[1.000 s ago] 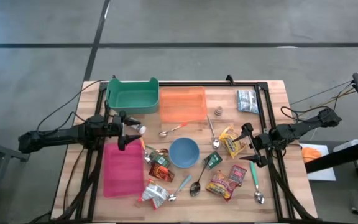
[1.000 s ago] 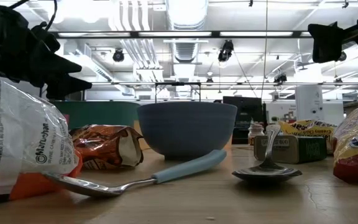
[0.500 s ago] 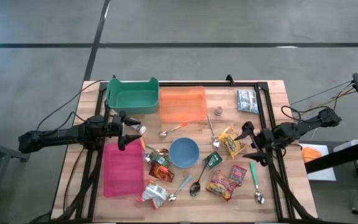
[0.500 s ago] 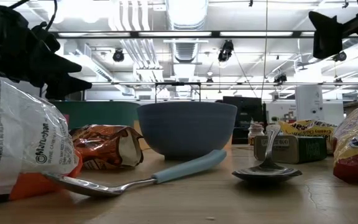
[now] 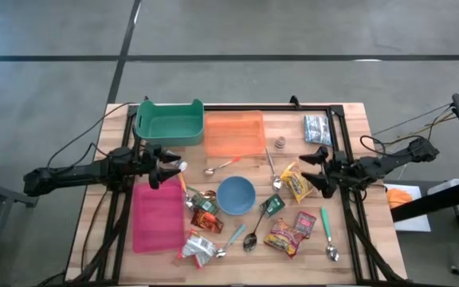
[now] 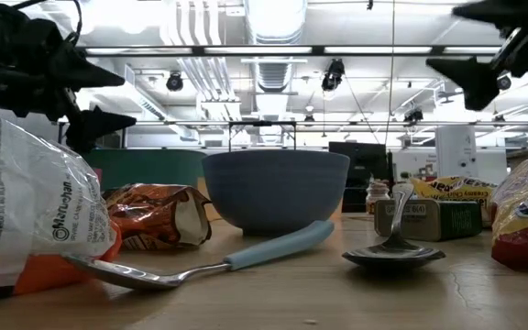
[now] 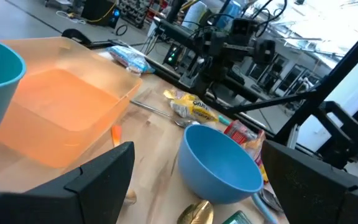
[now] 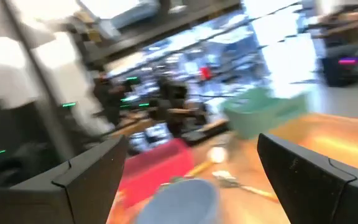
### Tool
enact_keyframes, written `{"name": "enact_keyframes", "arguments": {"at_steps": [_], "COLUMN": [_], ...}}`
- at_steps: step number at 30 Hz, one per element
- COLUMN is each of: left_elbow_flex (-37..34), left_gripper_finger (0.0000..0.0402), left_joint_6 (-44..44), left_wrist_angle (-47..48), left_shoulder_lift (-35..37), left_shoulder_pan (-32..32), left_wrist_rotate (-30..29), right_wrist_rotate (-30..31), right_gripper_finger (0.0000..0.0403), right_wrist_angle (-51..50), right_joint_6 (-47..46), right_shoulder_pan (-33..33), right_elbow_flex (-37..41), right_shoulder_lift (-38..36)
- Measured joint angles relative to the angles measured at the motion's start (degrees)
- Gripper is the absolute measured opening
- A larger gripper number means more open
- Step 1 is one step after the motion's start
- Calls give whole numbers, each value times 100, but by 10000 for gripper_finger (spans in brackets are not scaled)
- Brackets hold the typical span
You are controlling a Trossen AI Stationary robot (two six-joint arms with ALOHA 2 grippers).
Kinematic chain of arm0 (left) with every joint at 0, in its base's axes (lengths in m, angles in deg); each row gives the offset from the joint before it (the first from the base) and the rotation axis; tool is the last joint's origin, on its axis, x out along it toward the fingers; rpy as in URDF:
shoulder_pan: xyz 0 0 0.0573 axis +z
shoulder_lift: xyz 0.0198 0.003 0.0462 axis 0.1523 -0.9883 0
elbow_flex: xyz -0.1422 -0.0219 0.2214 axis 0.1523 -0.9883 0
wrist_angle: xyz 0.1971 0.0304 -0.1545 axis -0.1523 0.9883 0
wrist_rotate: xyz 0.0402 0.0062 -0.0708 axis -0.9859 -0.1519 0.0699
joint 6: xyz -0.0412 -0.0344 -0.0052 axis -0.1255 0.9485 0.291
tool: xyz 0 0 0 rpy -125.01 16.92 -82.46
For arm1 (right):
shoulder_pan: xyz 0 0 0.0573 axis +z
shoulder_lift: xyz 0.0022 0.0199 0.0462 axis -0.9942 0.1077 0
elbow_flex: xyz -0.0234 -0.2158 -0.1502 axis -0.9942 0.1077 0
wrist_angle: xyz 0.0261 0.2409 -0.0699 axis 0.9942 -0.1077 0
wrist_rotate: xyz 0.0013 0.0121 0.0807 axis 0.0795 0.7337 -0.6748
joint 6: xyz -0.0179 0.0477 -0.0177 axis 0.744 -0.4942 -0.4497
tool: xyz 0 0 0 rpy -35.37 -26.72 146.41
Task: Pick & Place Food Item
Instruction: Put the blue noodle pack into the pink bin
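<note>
So on the left, the left gripper hangs over the gap between the far green plastic bin and the flat pink plastic tray, fingers spread wide with nothing between them; I'd say that arm is just waiting. Moving right you get the translucent orange plastic container at the far side, then the round blue bowl mid-table with crumpled snack packets and metal spoons scattered around it. Right of the bowl is the yellow crinkly snack bag, and that looks like the food item in play. The right gripper sits just right of that bag, above the table, jaws wide open and holding nothing. My read is that we're at the reach step, nothing picked yet. Next move probably calls for lining the open fingers up across the bag, dropping down and pinching it without sliding it into the nearby spoon.
</note>
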Motion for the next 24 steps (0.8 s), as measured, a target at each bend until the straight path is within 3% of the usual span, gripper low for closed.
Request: {"name": "enact_keyframes", "arguments": {"at_steps": [3,7,11,15,24], "left_elbow_flex": [0,0,0,10,64], "left_gripper_finger": [352,352,352,352,352], "left_joint_6": [-15,13,-31,-9,96], "left_wrist_angle": [-111,-129,-129,-141,10], "left_shoulder_lift": [0,0,0,0,-9], "left_shoulder_pan": [3,-2,11,11,13], "left_wrist_rotate": [9,55,42,-92,-109], "right_wrist_rotate": [276,838,1518,1935,1959], "right_gripper_finger": [360,359,359,359,359], "right_wrist_angle": [-476,-2374,-4136,-5001,-6776], "right_joint_6": [70,-139,-796,-1209,-1820], "right_shoulder_pan": [0,4,2,-26,-858], "right_elbow_flex": [-367,-1312,-2269,-2889,-3877], "right_shoulder_lift": [54,273,870,1694,3617]}}
